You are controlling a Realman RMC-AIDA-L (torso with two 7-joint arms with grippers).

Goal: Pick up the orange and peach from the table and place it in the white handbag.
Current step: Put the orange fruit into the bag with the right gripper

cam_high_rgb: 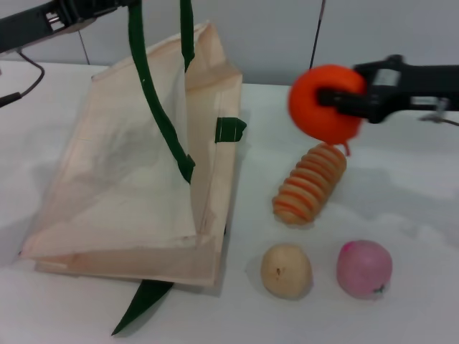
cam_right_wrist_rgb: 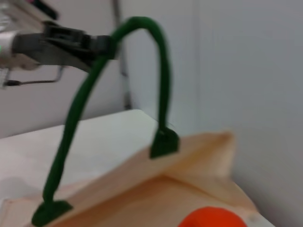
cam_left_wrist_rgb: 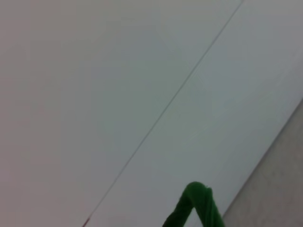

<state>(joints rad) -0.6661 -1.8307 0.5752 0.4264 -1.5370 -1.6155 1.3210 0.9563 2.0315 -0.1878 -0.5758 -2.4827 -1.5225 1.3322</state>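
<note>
My right gripper (cam_high_rgb: 338, 99) is shut on the orange (cam_high_rgb: 315, 118) and holds it in the air, to the right of the white handbag (cam_high_rgb: 136, 179) and above the striped piece. The orange's top shows in the right wrist view (cam_right_wrist_rgb: 213, 218). The pink peach (cam_high_rgb: 364, 269) lies on the table at the front right. My left gripper (cam_right_wrist_rgb: 102, 45) is shut on a green strap handle (cam_right_wrist_rgb: 161, 71) and holds it up, so the handbag's mouth (cam_right_wrist_rgb: 165, 189) stands open. The strap also shows in the left wrist view (cam_left_wrist_rgb: 196, 205).
An oblong orange-and-tan striped piece (cam_high_rgb: 310, 183) lies under the held orange. A beige round fruit (cam_high_rgb: 285, 270) lies left of the peach. The second green strap (cam_high_rgb: 143, 304) trails from under the bag at the front. A wall stands behind the white table (cam_high_rgb: 401, 186).
</note>
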